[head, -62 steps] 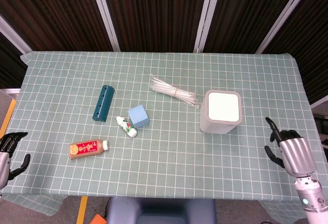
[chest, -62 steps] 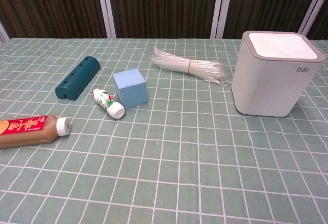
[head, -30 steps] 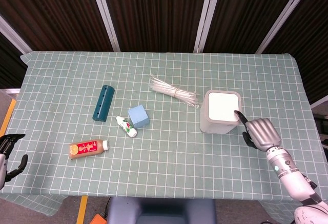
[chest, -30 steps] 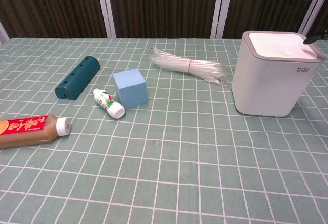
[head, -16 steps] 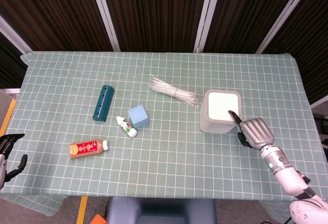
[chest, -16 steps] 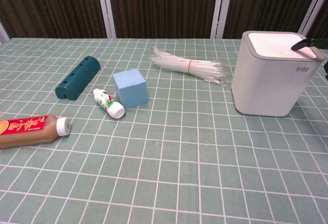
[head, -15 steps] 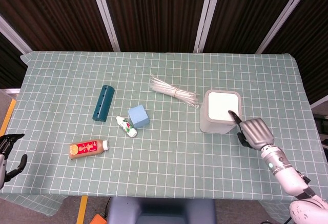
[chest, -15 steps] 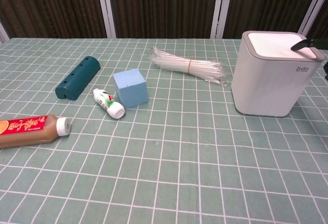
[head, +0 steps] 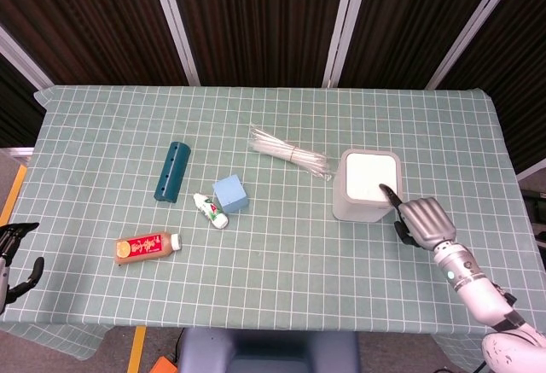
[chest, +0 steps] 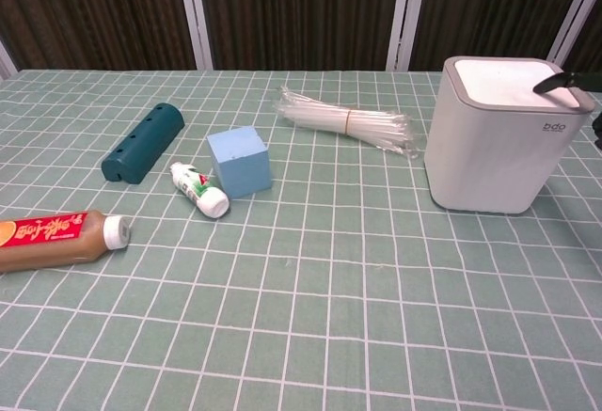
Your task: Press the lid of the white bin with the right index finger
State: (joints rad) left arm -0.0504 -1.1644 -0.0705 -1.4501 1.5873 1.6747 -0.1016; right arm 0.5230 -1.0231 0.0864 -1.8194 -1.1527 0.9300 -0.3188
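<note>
The white bin [head: 365, 206] stands right of the table's middle, with a flat white lid [head: 372, 177] in a grey rim. My right hand [head: 424, 220] hovers at its near right corner, one dark finger stretched out and the rest curled in. That fingertip [head: 384, 191] lies on the lid's near right part. In the chest view the bin [chest: 494, 152] fills the right side and only the fingertip [chest: 557, 80] shows over the lid [chest: 508, 80]. My left hand [head: 14, 262] hangs off the table's left front edge, fingers apart and holding nothing.
A bundle of clear straws [head: 288, 152] lies just left of the bin. Further left sit a blue cube [head: 230, 193], a small white tube [head: 211, 210], a teal holder [head: 171, 171] and a brown bottle [head: 148, 247] on the checked cloth.
My right hand has come in from the table's right edge to the bin, its fingers curled and one finger laid onto the lid. In the last half second it has barely moved.
</note>
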